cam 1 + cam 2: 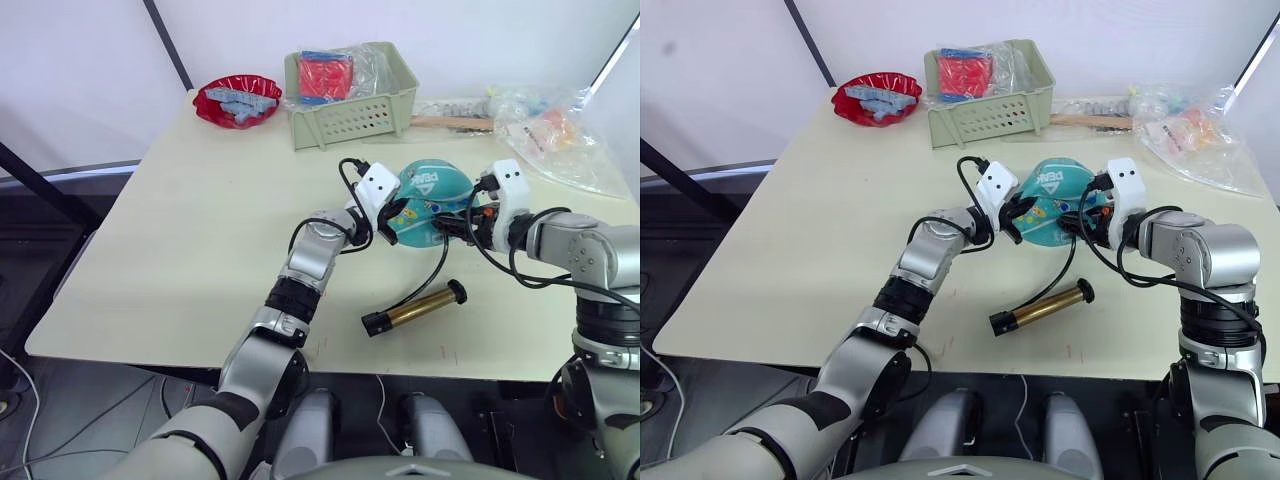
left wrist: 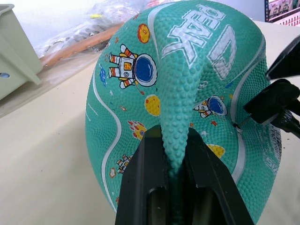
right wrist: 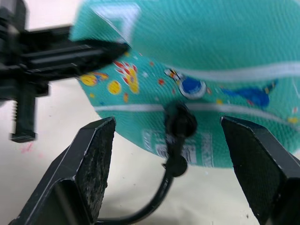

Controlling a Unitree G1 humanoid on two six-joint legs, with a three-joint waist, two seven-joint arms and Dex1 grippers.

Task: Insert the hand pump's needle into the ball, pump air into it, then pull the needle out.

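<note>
Ball: the teal ball (image 1: 432, 200) is held up over the table (image 1: 200, 230) by the left hand, right of the frame's centre, partly deflated, with a raised fold of its skin facing the left hand.
Left hand: the left hand (image 1: 392, 215) is clamped on that pinched fold of the ball; in the left wrist view both black fingers (image 2: 145, 187) press against the ridge from either side.
Right hand: the right hand (image 3: 166, 154) is at the ball's right side, fingers (image 3: 91, 154) spread wide apart, with the needle's fitting between them but not touched.
Needle: the needle (image 3: 179, 123) on its small black fitting is set against the ball at a white seam; the metal pin itself is too small to make out.
Hose: a thin black hose (image 1: 432, 268) runs down from the ball to the pump.
Hand pump: the gold-bronze hand pump (image 1: 415, 308) lies flat on the table in the lower centre-right, below the ball and apart from both hands.
Background: a green basket (image 1: 350, 110) stands at upper centre, a red bowl (image 1: 237, 100) at upper left, clear plastic bags (image 1: 560, 135) at upper right.
</note>
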